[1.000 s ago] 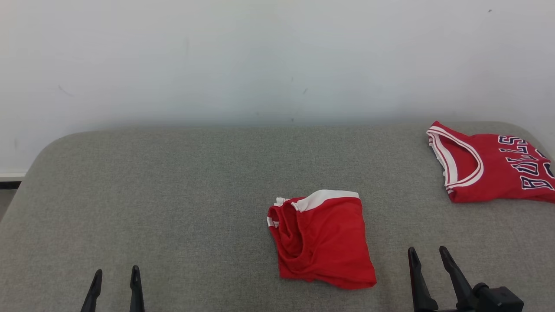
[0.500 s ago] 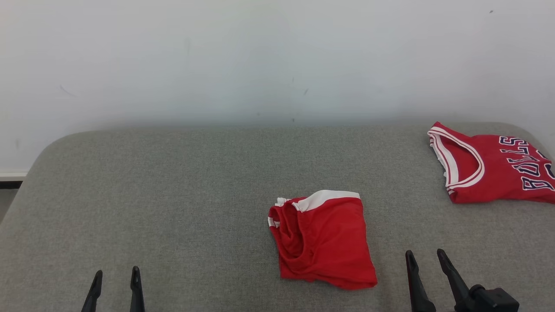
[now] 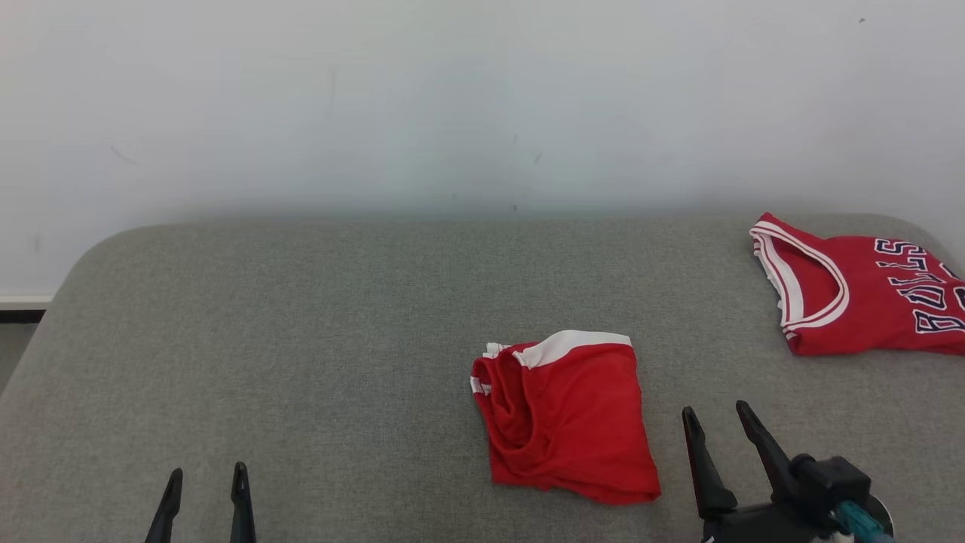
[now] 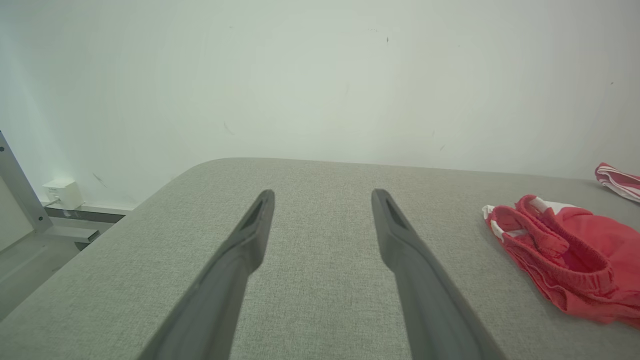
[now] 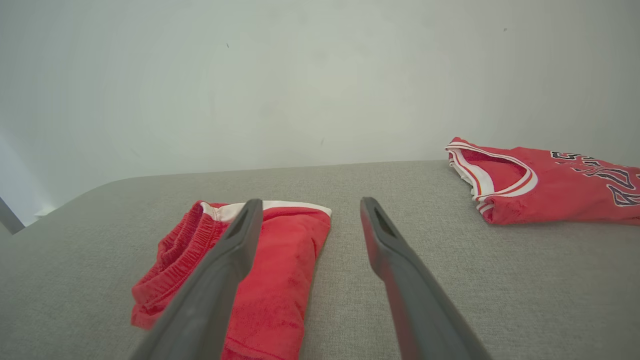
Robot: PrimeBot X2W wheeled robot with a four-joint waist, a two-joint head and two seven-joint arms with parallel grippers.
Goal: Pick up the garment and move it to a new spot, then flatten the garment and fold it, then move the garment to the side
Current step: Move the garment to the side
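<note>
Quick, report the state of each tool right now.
Left tool: open, holding nothing.
Right tool: open, holding nothing, to the right of the red shorts and not touching them.

The folded red cloth shorts [image 3: 573, 422] carry a white band. The red sleeveless jersey [image 3: 867, 302] has white-striped trim and navy lettering; the padded fabric worktop [image 3: 264, 339] is grey.

I see a grey padded surface [image 3: 301, 339], perhaps a bed, bearing folded red shorts [image 3: 580, 422] and a red jersey [image 3: 867, 309].
</note>
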